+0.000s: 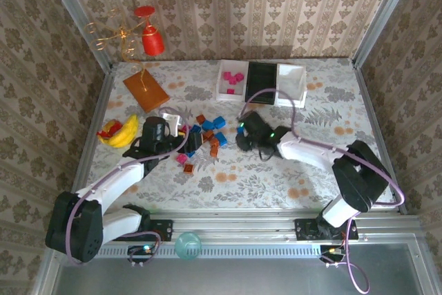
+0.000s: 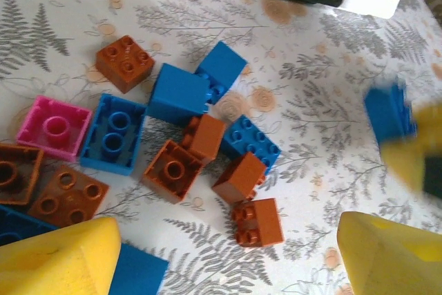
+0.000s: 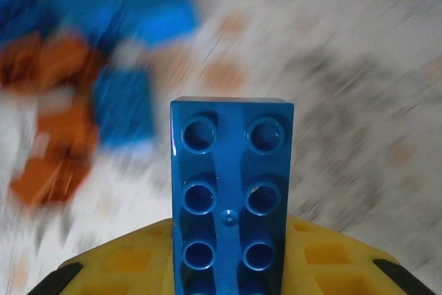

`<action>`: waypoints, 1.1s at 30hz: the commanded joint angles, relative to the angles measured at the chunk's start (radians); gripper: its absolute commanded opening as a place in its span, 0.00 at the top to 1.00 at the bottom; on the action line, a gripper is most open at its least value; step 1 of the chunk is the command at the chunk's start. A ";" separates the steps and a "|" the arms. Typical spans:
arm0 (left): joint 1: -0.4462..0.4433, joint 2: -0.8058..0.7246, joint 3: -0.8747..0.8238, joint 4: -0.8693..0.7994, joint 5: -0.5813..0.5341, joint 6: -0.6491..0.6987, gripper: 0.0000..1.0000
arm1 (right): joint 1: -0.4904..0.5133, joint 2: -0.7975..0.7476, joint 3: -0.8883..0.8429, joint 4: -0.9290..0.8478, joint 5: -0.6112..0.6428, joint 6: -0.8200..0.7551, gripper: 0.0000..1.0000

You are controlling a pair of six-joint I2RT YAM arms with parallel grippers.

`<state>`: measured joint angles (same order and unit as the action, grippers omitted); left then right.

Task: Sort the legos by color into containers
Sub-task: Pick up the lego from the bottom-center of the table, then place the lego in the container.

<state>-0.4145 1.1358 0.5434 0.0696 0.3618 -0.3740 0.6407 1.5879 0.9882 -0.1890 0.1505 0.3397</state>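
The table [image 1: 331, 170] is covered in a floral-print cloth and enclosed by wallpapered walls.

The right fingers [image 3: 324, 260] are clamped on a blue brick [image 3: 231, 184], just to the right of the loose pile [image 1: 204, 136]. The brick is off the table. The left fingers [image 2: 62, 260] stand wide apart with nothing between them, poised over that pile. Beneath them lie brown bricks, blue bricks and one pink brick [image 2: 54, 127], mixed together and partly touching.

At the far edge three trays sit side by side. The left white tray [image 1: 221, 74] holds a few pink bricks [image 1: 235, 79]. The black tray [image 1: 262, 77] and the right white tray [image 1: 293, 77] appear empty.

Assessment: early stage. Pink is partly sorted, blue starts with the brick in hand, and brown is untouched. Most bricks are yet to be placed.
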 commanded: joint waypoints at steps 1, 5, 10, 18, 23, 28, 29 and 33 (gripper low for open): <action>-0.036 -0.028 0.018 0.052 0.035 -0.056 0.17 | -0.110 0.050 0.086 0.148 0.034 0.066 0.71; -0.097 -0.045 0.057 0.018 -0.001 -0.065 0.17 | -0.185 0.190 0.250 0.146 0.095 0.068 0.71; -0.109 -0.062 0.100 -0.005 -0.027 -0.077 0.16 | -0.250 0.398 0.482 0.096 0.156 0.065 0.69; -0.110 -0.004 0.153 -0.028 -0.083 -0.043 0.16 | -0.295 0.620 0.819 -0.027 0.216 -0.022 0.51; -0.099 0.016 0.139 -0.045 -0.150 -0.002 0.15 | -0.278 0.454 0.720 -0.005 0.142 -0.090 0.33; -0.027 0.019 0.077 -0.020 -0.169 0.008 0.15 | -0.148 0.120 0.330 0.089 0.046 -0.147 0.23; -0.004 0.016 0.062 -0.009 -0.162 0.002 0.15 | -0.117 0.076 0.264 0.096 0.028 -0.145 0.22; 0.057 0.003 0.004 0.043 -0.125 -0.020 0.15 | 0.019 -0.070 0.017 0.160 -0.039 -0.147 0.16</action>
<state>-0.3836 1.1526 0.5781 0.0696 0.2199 -0.3931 0.6079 1.5482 1.1290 -0.0673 0.1902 0.2146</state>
